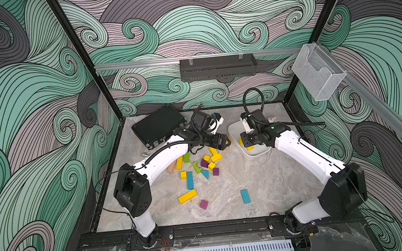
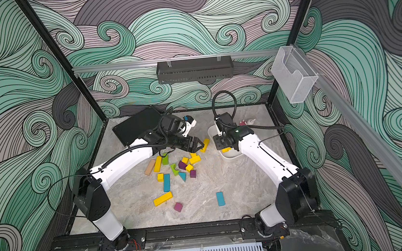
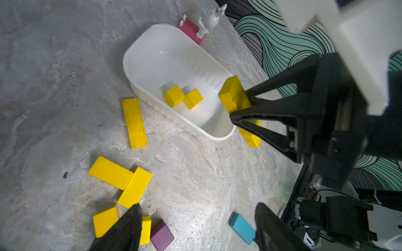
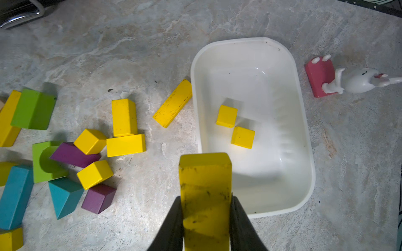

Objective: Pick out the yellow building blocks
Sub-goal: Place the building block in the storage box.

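Observation:
My right gripper (image 4: pixel 205 201) is shut on a long yellow bar (image 4: pixel 205 173), held above the near rim of the white bin (image 4: pixel 304 130). Two yellow cubes (image 4: pixel 226 116) (image 4: pixel 243 137) lie inside the bin. Another yellow bar (image 4: pixel 173 103) lies on the table against the bin's outer wall. Several more yellow blocks (image 1: pixel 216 157) sit in the mixed pile, and one long bar (image 1: pixel 187 196) lies apart near the front. My left gripper (image 3: pixel 199 226) hangs open over the edge of the pile, with nothing between its fingers (image 3: pixel 130 226).
Green (image 4: pixel 33 109), purple (image 4: pixel 99 197) and teal (image 4: pixel 65 196) blocks mix with the yellow ones. A tan bar (image 1: pixel 171 168) lies at the pile's left. A black case (image 1: pixel 158 125) sits at the back left. A rabbit figure on a pink base (image 4: pixel 356 80) stands behind the bin.

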{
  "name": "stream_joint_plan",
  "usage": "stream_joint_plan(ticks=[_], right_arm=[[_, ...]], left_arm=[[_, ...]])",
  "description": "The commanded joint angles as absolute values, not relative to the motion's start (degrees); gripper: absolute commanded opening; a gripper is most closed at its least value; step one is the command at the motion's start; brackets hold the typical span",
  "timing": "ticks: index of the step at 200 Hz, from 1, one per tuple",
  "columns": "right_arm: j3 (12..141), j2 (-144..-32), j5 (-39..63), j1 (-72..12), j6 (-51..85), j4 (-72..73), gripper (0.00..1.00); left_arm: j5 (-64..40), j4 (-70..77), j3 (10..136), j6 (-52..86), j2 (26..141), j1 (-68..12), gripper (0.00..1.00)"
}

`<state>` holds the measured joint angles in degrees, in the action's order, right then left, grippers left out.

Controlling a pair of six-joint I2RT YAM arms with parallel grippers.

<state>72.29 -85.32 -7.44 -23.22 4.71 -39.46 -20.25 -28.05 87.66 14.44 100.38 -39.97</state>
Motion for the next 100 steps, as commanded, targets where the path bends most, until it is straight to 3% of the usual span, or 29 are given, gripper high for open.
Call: stream_joint_plan(ticks=[1,100], right_arm=[[73.50,-87.73,-7.26,-21.05,2.70,-37.07,0.28],[74.06,-99.31,-11.03,-12.69,-2.98,-30.22,0.29]], left_arm=[[-24.36,-25.88,90.12,15.39,102.62,-40.25,0.80],[-29.49,-30.23,95.16,14.92,109.72,-40.31,0.79]])
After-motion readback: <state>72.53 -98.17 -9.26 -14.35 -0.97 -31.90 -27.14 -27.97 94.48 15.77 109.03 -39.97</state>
